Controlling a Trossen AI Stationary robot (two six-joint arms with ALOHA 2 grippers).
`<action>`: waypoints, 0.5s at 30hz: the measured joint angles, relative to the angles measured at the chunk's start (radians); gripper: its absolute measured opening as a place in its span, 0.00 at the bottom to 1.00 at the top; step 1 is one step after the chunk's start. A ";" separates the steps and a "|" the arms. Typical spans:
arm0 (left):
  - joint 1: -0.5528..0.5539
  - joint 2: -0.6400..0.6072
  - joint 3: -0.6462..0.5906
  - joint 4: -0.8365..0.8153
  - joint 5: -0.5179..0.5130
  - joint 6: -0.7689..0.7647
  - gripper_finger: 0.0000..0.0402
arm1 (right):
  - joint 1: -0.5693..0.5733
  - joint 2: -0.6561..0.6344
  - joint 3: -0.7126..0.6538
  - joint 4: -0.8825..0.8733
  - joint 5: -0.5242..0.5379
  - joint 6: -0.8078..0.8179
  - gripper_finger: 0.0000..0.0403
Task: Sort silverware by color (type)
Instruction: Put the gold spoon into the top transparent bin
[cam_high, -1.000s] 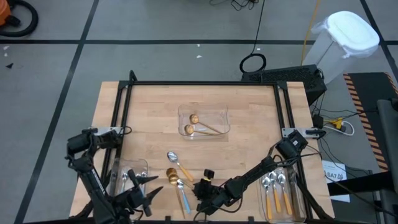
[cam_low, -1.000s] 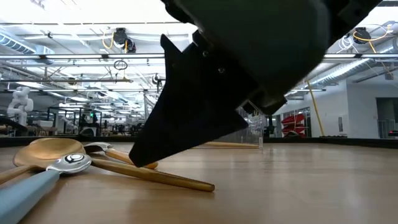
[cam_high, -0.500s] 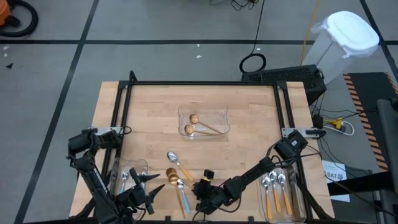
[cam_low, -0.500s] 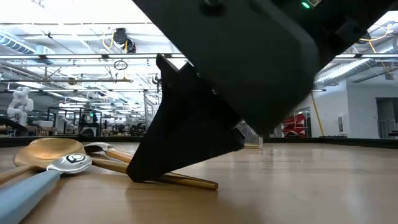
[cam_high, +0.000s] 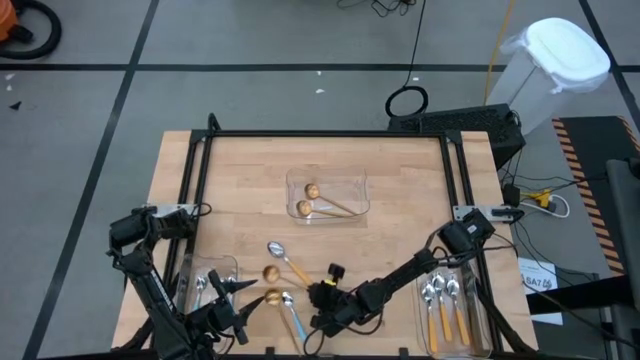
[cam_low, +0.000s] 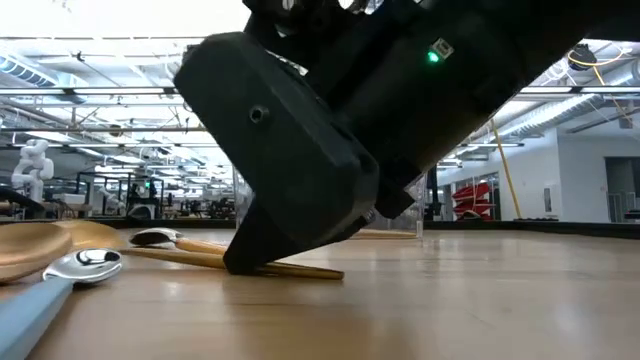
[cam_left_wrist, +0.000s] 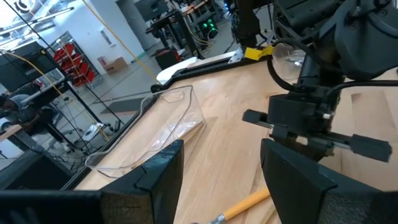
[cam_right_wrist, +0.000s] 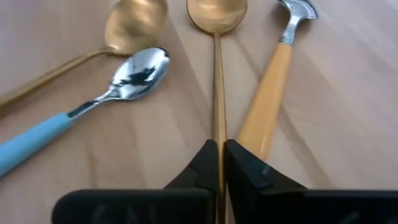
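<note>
While lit overhead | wooden table (cam_high: 400, 190) | industrial hall behind

The table (cam_high: 400, 190) is pale, matt wood with visible grain. On it, beside the matt black right claw (cam_right_wrist: 219, 163), lie a polished gold-metal spoon (cam_right_wrist: 217, 37), a mirror-bright spoon with a smooth light-blue handle (cam_right_wrist: 81, 118), and a satin orange-handled spoon (cam_right_wrist: 267, 99). The trays (cam_high: 355, 185) are clear glossy plastic.
</note>
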 joint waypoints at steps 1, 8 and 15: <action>0.000 0.000 0.000 0.000 0.000 0.000 0.53 | -0.003 -0.004 0.000 -0.001 -0.001 -0.002 0.02; 0.000 0.000 0.000 0.000 0.000 0.000 0.53 | -0.016 -0.052 -0.003 0.005 0.015 -0.058 0.00; 0.000 0.000 0.000 0.000 0.013 0.000 0.53 | -0.011 -0.105 -0.002 0.011 0.025 -0.112 0.01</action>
